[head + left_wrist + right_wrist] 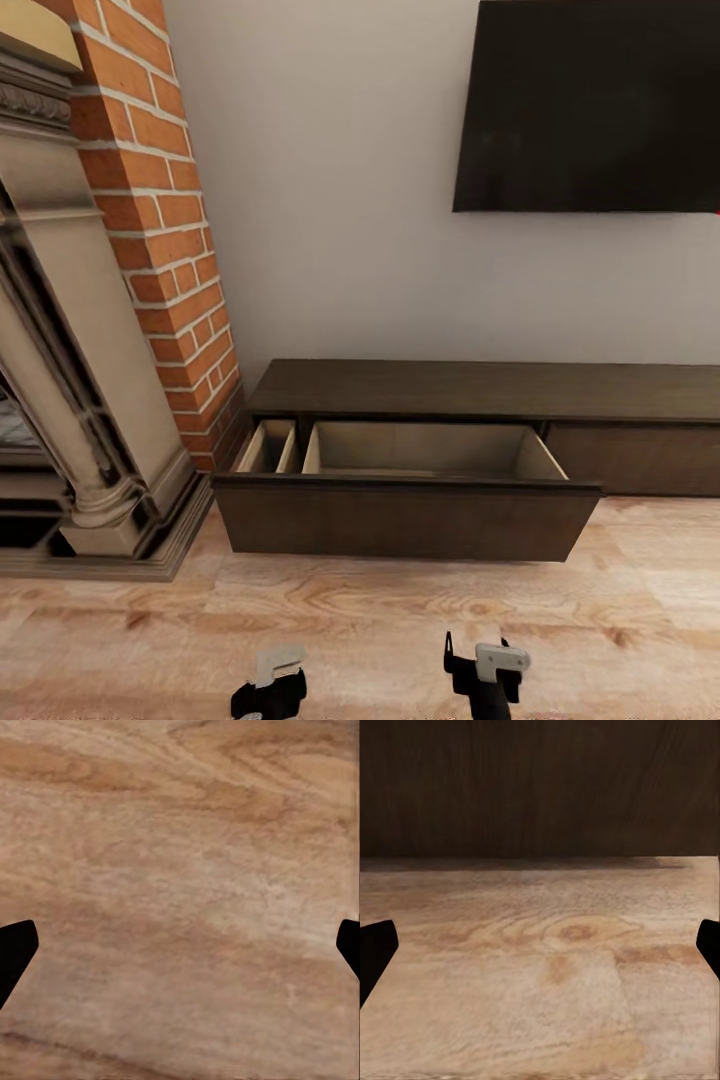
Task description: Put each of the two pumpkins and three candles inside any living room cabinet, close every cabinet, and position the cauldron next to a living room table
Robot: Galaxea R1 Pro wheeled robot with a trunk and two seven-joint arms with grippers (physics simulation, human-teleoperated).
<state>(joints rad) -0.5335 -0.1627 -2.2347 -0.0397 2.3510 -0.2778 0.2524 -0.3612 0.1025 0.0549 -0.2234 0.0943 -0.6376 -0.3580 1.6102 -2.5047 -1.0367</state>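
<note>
— Where the brick column rises at far left beside the carved stone fireplace, what stands to its right?

— Against the pale wall runs the cabinet, a long low dark-brown unit. Its left drawer is pulled out over the wooden floor, showing a narrow tan compartment on the left and a wide one on the right; I see nothing in the parts of them that show. The drawer front further right sits flush. Above hangs a black television.

— And the hands?

— Both are low at the near edge. The left hand points at bare floor, fingers spread wide, holding nothing. The right hand faces the dark drawer front across the floor, equally wide apart and empty.
</note>
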